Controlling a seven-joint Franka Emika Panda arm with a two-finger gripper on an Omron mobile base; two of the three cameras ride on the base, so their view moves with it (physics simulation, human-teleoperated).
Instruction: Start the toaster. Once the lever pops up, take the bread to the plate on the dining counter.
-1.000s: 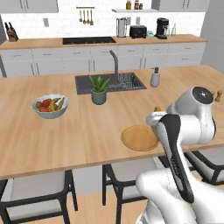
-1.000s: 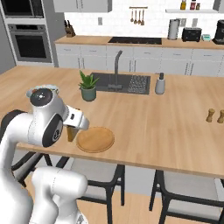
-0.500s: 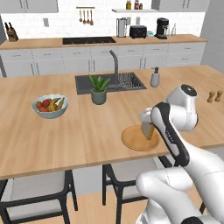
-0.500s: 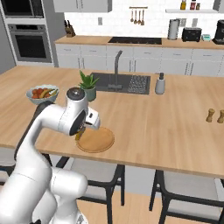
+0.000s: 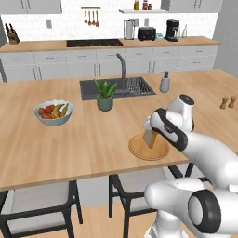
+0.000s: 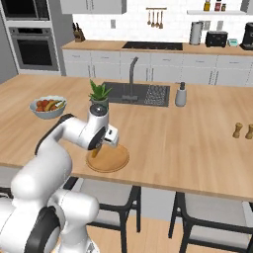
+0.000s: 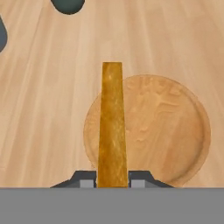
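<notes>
My gripper (image 7: 112, 181) is shut on the bread (image 7: 112, 127), which shows edge-on as a golden-brown strip between the two fingertips. The slice (image 5: 150, 138) hangs upright just above the round wooden plate (image 5: 160, 151) on the dining counter (image 5: 69, 148). From the right side the gripper (image 6: 97, 148) and bread (image 6: 95, 151) sit over the left part of the plate (image 6: 114, 159). In the hand view the plate (image 7: 166, 127) lies mostly right of the bread. The black toaster (image 5: 147, 33) stands on the far worktop, also seen as the toaster (image 6: 216, 39); its lever is too small to make out.
A grey fruit bowl (image 5: 53, 113) sits at the counter's left, a potted plant (image 5: 105, 95) by the inset sink (image 5: 135, 86), a soap dispenser (image 5: 164, 82) and two small shakers (image 5: 228, 102) to the right. Stools (image 5: 42, 204) stand under the near edge.
The arm has swung the bread forward and lowered it over the plate. The base and its cameras have not shifted, so the background has stayed the same in both views.
</notes>
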